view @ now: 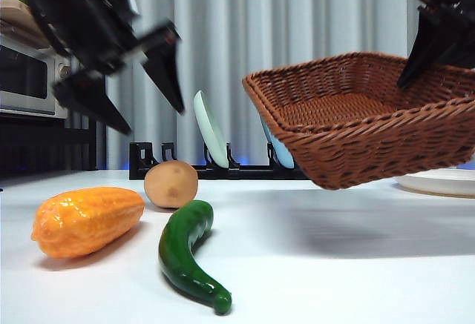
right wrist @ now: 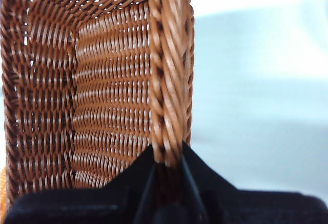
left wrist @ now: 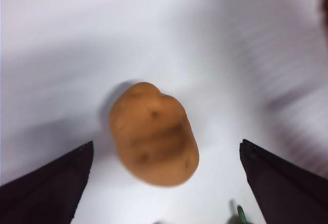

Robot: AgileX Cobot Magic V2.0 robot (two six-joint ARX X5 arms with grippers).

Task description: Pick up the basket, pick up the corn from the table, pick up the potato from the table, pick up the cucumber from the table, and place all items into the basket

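The right hand [right wrist: 166, 165] is gripping the basket [view: 356, 120] by its rim, holding it tilted above the surface [view: 334, 257]. The left hand [left wrist: 166, 155] is hovering spread wide over the potato [left wrist: 154, 134], which is lying near the corn [view: 85, 220] and cucumber [view: 185, 253].

Kitchen, microwave [view: 26, 75], dish rack [view: 215, 167], plates [view: 211, 129]

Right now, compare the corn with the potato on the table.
The corn is orange-yellow with a bumpy, ridged skin; the potato is tan and smooth. The corn is long and tapered, the potato short and rounded. The open left gripper hangs over the potato, not the corn. Both lie on the table.
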